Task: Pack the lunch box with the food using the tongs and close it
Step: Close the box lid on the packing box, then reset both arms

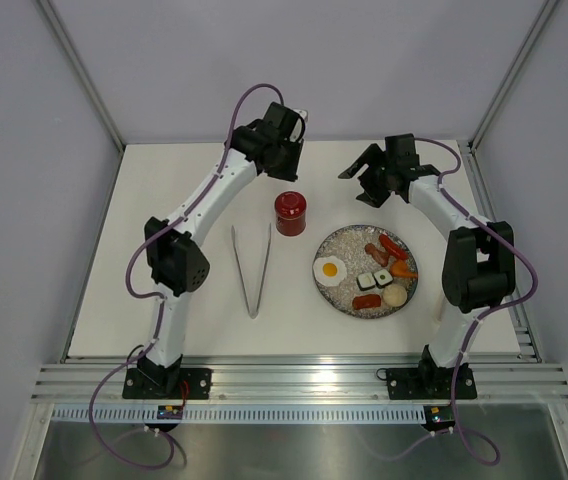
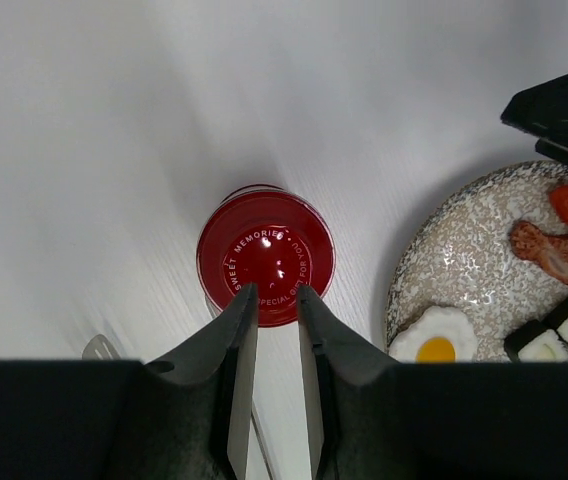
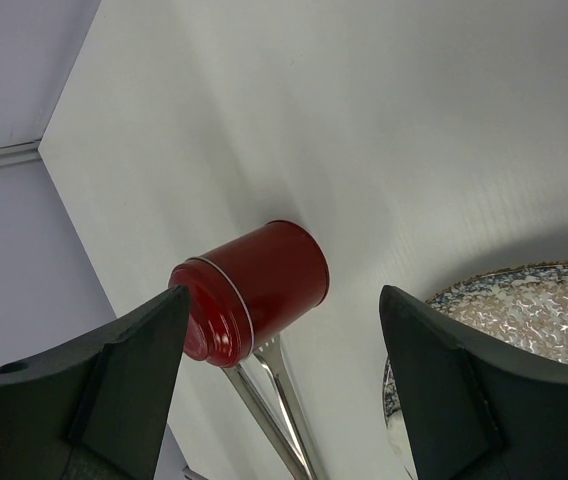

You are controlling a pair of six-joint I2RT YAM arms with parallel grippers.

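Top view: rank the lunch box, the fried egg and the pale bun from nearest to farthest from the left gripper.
From the left gripper, in the top view:
1. lunch box, mid-table with its lid on, just on the near side of the gripper.
2. fried egg, at the left edge of the plate.
3. bun, at the plate's near right edge.

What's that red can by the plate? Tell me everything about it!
The lunch box is a small, shiny red round tin, upright on the white table, its lid on, white lettering circling the top. A thin pale line shows where lid meets body. It stands near the tongs and the speckled plate; nothing grips it.
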